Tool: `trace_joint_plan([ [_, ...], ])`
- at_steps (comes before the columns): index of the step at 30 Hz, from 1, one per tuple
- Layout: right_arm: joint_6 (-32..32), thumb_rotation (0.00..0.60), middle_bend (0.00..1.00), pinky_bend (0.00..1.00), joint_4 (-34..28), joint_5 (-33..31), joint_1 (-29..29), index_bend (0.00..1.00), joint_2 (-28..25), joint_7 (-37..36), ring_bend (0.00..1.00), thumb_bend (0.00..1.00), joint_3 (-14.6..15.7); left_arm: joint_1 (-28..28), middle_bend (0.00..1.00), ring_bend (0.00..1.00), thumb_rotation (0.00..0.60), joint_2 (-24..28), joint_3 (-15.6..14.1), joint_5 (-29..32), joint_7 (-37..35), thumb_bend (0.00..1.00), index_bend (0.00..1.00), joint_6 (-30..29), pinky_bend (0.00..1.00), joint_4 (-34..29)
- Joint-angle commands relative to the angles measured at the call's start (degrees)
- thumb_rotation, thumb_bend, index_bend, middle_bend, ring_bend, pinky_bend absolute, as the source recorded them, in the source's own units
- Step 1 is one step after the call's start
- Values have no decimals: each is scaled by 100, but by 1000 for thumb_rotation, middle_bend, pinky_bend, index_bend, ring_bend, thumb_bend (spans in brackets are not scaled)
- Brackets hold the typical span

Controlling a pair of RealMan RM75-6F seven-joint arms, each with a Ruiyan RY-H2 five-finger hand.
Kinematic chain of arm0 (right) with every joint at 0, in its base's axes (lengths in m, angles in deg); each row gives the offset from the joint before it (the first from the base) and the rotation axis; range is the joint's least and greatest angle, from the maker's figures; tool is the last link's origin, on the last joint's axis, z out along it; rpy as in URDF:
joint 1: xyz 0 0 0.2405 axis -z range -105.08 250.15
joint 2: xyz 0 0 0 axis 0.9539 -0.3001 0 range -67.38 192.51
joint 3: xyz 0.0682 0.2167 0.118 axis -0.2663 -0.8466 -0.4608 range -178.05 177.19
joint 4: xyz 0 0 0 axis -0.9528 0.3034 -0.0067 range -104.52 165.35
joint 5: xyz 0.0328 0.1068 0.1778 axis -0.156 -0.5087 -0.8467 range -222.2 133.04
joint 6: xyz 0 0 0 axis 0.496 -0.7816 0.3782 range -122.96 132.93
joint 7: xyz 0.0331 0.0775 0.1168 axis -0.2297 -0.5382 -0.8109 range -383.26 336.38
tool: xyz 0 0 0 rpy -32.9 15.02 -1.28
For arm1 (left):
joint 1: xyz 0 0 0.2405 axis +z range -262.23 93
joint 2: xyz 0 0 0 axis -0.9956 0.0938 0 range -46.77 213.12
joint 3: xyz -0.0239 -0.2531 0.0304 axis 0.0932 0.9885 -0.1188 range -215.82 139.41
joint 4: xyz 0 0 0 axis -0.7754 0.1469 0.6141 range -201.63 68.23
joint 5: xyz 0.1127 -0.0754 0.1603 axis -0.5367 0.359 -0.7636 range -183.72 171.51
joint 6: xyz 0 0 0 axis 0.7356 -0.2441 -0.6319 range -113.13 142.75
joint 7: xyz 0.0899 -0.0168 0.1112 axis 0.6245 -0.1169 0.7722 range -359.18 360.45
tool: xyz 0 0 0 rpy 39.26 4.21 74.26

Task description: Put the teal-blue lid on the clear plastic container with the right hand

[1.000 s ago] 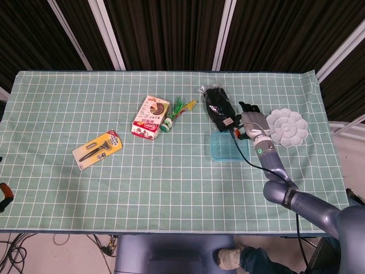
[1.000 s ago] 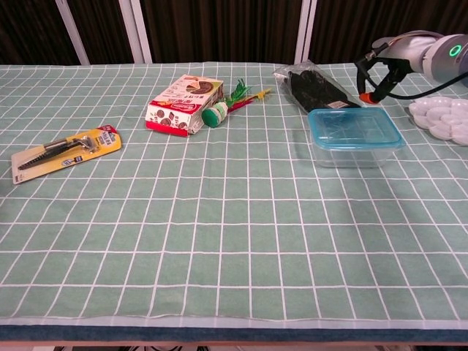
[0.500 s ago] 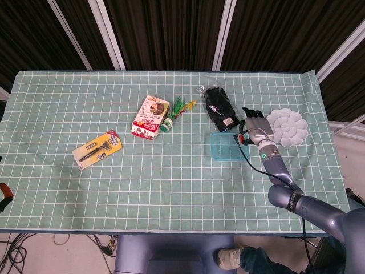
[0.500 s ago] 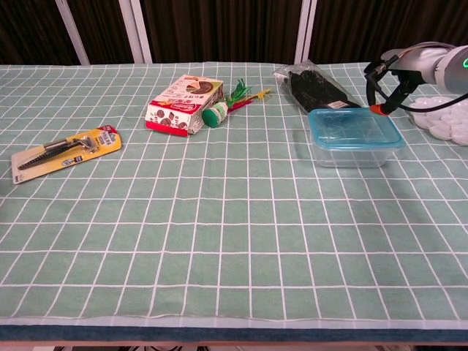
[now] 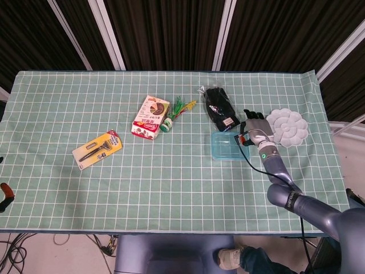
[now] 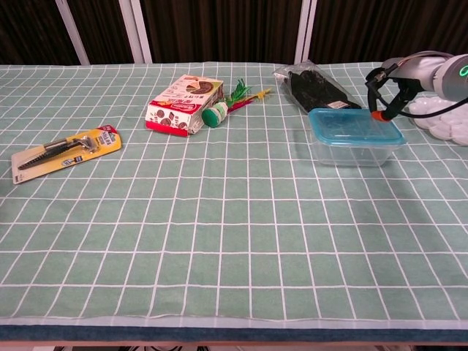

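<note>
A table draped in a green checked cloth (image 5: 171,171) fills both views; at its right side sits the clear plastic container (image 6: 357,150), a rectangle whose long axis runs left to right across the table; the teal-blue lid (image 6: 355,126) lies flat on top of it, long sides matching the container's. The right hand (image 5: 255,127) hovers just beside the container's far right corner, fingers loosely apart and holding nothing, an orange-tipped fingertip (image 6: 375,114) at or just above the lid's edge; contact is unclear. A white flower-shaped dish (image 5: 288,127) lies right of the hand; a black packaged item (image 5: 220,108) lies behind the container, angled away; a snack box (image 5: 150,117), a green-tufted toy (image 5: 178,109) and a carded tool (image 5: 97,149) lie further left. The left hand is just in view at the left edge of the head view.
</note>
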Motion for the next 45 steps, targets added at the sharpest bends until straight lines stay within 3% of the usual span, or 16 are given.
trace_joint_plan([
  [1, 26, 600, 36, 0, 25, -4, -7, 580, 22, 14, 0, 456, 12, -2, 0, 0, 600, 0, 2, 4, -5, 771, 48, 3, 0, 2],
  [35, 186, 600, 29, 0, -99, -209, -86, 593, 85, 441, 0, 458, 293, 8, 0, 0, 600, 40, 3, -25, -79, 771, 49, -13, 0, -27],
  [45, -422, 600, 29, 0, -439, 181, 9, 593, -78, 64, 0, 458, -50, 12, 0, 0, 600, 38, 1, -36, -78, 771, 49, -28, 0, -27],
])
